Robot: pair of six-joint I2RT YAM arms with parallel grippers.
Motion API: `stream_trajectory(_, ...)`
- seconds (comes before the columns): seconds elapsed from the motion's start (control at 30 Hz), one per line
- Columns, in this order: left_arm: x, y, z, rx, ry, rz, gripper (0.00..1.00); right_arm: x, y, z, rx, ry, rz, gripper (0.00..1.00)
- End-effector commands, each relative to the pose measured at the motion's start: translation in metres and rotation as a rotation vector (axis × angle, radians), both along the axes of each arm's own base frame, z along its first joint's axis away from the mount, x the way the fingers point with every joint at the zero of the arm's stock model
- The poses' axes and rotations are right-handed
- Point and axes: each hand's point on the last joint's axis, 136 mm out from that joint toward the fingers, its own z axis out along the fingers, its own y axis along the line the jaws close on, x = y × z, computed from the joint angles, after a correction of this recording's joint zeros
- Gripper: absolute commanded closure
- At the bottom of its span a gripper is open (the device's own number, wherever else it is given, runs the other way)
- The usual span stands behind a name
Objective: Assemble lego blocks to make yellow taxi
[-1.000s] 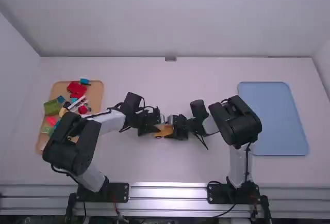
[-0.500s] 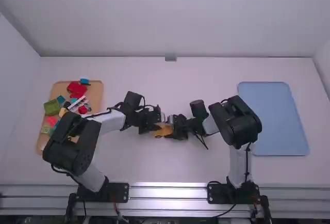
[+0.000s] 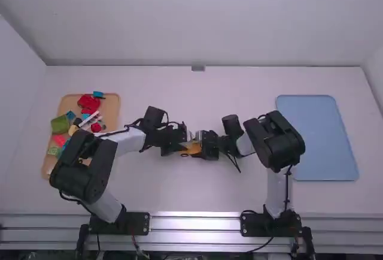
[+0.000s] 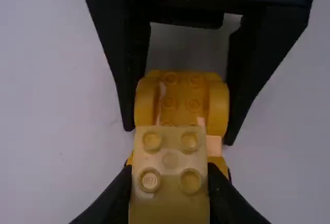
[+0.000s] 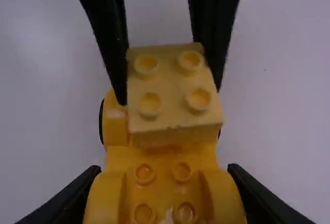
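Note:
Mid-table in the high view, my left gripper (image 3: 182,142) faces my right gripper (image 3: 202,145), with the yellow car base (image 3: 192,148) between them. A pale yellow 2x2 block (image 4: 169,160) is clamped by my left gripper (image 4: 170,178) in the left wrist view. In the right wrist view my right gripper (image 5: 165,169) is shut on the car base (image 5: 163,160), gripping its rounded yellow sides. The pale block (image 5: 172,92) lies over the base's far end, its studs facing the camera; whether it is pressed on or just above, I cannot tell.
An orange-brown tray (image 3: 114,110) with several red, green, blue and other blocks stands at the left, partly under the left arm. At the right lies a blue tray (image 3: 317,134), beyond the right arm's elbow.
The left gripper has shifted slightly over the last second. The right arm has moved only a touch; both grippers keep their holds.

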Motion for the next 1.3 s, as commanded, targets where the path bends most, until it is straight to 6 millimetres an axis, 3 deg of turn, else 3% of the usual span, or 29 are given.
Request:
stream_trajectory(0.0,-0.0016,0.0012,-0.0019,0.003,0.004,0.002,0.98,-0.0015,-0.0074,-0.0154,-0.06,0.035,-0.041,0.46)
stream_trajectory(0.6,-0.0095,0.0042,-0.0084,0.027,0.025,-0.024,0.97,-0.0015,-0.0074,-0.0153,-0.059,0.034,-0.041,0.45)
stream_trajectory(0.7,-0.0096,0.0042,-0.0084,0.027,0.025,-0.024,0.91,-0.0014,-0.0073,-0.0151,-0.059,0.037,-0.043,0.45)
stream_trajectory(0.73,-0.0095,0.0042,-0.0084,0.027,0.025,-0.024,0.78,-0.0016,-0.0074,-0.0154,-0.059,0.037,-0.042,0.45)
stream_trajectory(0.87,-0.0087,0.0038,-0.0079,0.025,0.021,-0.024,0.56,-0.0016,-0.0074,-0.0153,-0.059,0.037,-0.042,0.45)
stream_trajectory(0.97,-0.0077,0.0029,-0.0068,0.019,0.015,-0.026,0.52,-0.0018,-0.0075,-0.0155,-0.059,0.038,-0.042,0.45)
stream_trajectory(1.17,-0.0046,0.0015,-0.0049,0.011,0.0,-0.024,0.54,-0.0017,-0.0074,-0.0154,-0.059,0.038,-0.043,0.45)
stream_trajectory(1.27,-0.0044,0.0015,-0.0048,0.011,-0.002,-0.025,0.64,-0.0017,-0.0074,-0.0154,-0.059,0.038,-0.043,0.45)
